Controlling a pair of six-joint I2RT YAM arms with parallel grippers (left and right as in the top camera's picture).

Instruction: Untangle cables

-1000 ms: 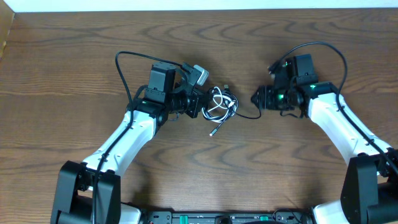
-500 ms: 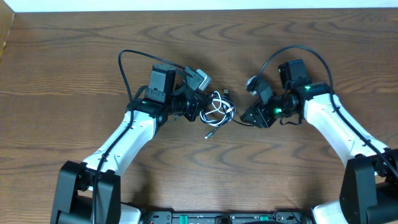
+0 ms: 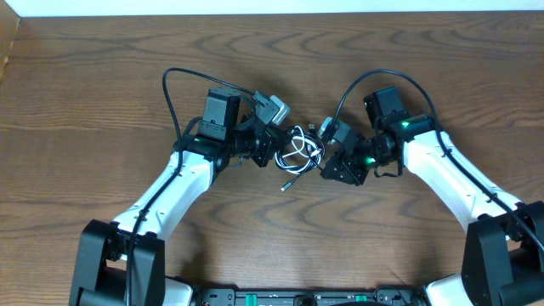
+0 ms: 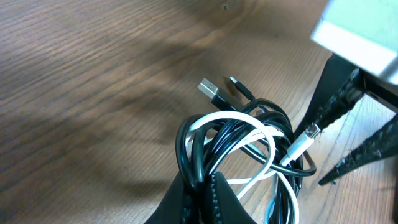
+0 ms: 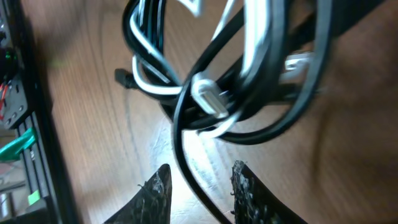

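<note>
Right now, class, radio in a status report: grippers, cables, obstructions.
Left gripper shut on cables, black and white looped together. Right gripper open, black cable between its fingers. No obstruction seen.

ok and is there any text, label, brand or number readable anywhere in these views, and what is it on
None: no text can be read in any view.
The cables and the silver plug show no marking.
The grey block by the left wrist shows no lettering.
The electronics strip at the overhead view's bottom edge is too small to read.
The board at the right wrist view's left edge is blurred.
</note>
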